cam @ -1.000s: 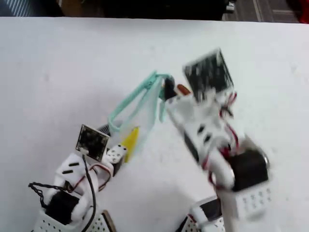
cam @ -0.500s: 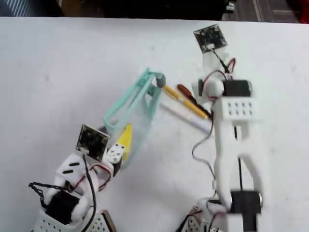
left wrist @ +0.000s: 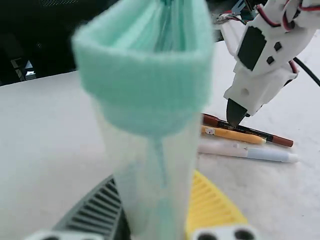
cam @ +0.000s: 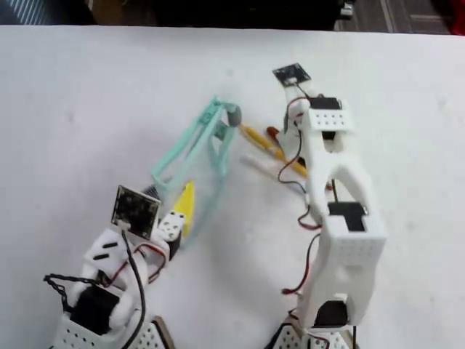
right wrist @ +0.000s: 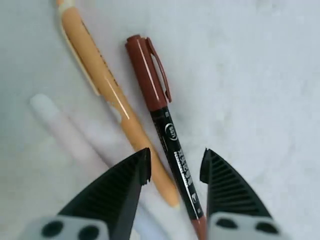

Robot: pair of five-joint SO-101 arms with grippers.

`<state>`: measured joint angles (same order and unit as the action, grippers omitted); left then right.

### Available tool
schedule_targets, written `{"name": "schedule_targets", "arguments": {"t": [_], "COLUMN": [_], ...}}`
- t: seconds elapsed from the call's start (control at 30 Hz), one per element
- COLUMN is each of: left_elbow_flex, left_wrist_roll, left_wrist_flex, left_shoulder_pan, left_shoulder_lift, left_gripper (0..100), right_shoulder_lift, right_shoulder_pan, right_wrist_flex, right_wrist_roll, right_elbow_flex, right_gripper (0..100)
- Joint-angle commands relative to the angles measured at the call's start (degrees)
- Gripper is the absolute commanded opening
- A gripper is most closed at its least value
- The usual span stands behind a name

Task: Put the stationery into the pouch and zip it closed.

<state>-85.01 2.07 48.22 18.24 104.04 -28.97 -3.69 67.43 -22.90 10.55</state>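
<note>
Pens, a brown pen [right wrist: 165, 125], an orange pen [right wrist: 107, 95] and a white pen [right wrist: 70, 135], lie side by side on the counter [cam: 87, 94], near the open mouth of the pouch [left wrist: 150, 85]. The right jaws hang partly open astride the brown pen's barrel, gripping nothing. The left jaws are clamped on the pouch's near end.

A white table [cam: 80, 109] spreads across nearly the whole high view under even light. Along the top edge runs a dark strip of room [cam: 218, 11], with pale striped slats [cam: 22, 10] at upper left and grey floorboards [cam: 396, 14] at upper right.
</note>
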Motion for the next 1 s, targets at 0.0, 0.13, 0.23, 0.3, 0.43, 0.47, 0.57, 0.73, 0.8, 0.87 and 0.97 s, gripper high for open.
{"name": "schedule_targets", "arguments": {"t": [0.0,0.13,0.23,0.3,0.43,0.47,0.57,0.73,0.8,0.87,0.97], "left_elbow_flex": [0.5,0.5,0.5,0.5,0.5,0.5,0.5,0.5,0.5,0.5,0.5], "left_wrist_roll": [0.4,0.4,0.4,0.4,0.4,0.4,0.4,0.4,0.4,0.4,0.4], "left_wrist_flex": [-1.6,-1.6,-1.6,-1.6,-1.6,-1.6,-1.6,-1.6,-1.6,-1.6,-1.6], "left_shoulder_pan": [-0.4,-0.4,-0.4,-0.4,-0.4,-0.4,-0.4,-0.3,-0.3,-0.3,-0.3], "left_shoulder_lift": [0.7,0.7,0.7,0.7,0.7,0.7,0.7,0.7,0.7,0.7,0.7], "left_gripper": [7,7,7,7,7,7,7,7,7,7,7], "right_shoulder_lift": [-1.2,-3.1,-5.0,-6.5,-10.8,-11.8,-14.0,-14.4,-14.4,-14.4,-14.4], "right_shoulder_pan": [0.8,0.9,0.9,0.9,0.9,0.9,0.9,0.7,0.7,0.8,0.8], "right_wrist_flex": [-0.5,-0.8,-0.8,-0.8,-0.8,-0.8,-0.5,-0.5,-0.5,-0.4,-0.1], "right_wrist_roll": [-0.6,-0.5,-0.5,-0.5,-0.5,-0.5,-0.5,-0.5,-0.5,-0.5,-0.5], "right_elbow_flex": [4.5,5.9,7.6,8.7,11.4,12.2,14.0,14.0,13.9,13.9,13.8], "right_gripper": [15.5,15.3,15.2,15.2,15.2,15.2,12.6,1.7,2.6,1.5,1.7]}}
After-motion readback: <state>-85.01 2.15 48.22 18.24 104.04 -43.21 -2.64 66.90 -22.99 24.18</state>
